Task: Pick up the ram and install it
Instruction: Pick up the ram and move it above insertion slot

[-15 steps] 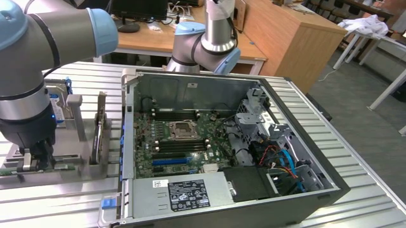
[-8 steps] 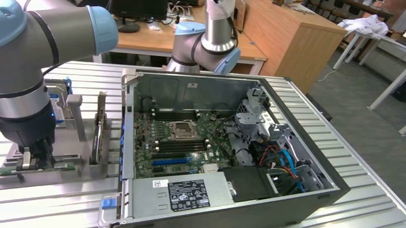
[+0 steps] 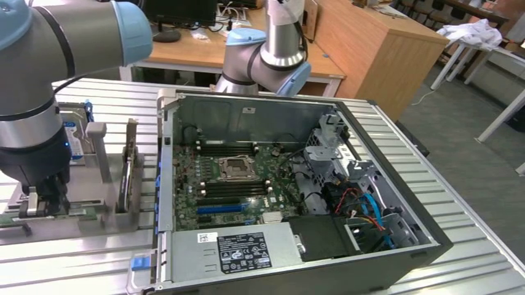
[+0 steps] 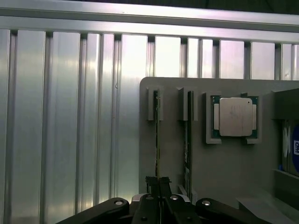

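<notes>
The ram (image 4: 157,135) is a thin green stick standing on edge in a slot of the grey holder (image 4: 173,154), seen edge-on in the wrist view. My gripper (image 4: 158,183) is shut on its top edge near one end, with a dark finger on each side. In the exterior view my gripper (image 3: 39,206) hangs low over the holder at the exterior view's left, where a green strip of the ram (image 3: 64,213) shows beside it. The open computer case (image 3: 394,246) holds the motherboard (image 3: 238,184) with black memory slots (image 3: 227,147).
A second green stick (image 4: 188,135) stands in the neighbouring slot, and a processor chip (image 4: 235,116) lies in a cradle beyond it. A blue-labelled drive (image 3: 75,138) stands at the back of the holder. Another robot arm (image 3: 271,55) rises behind the case. All of it rests on a ribbed aluminium table (image 3: 459,203).
</notes>
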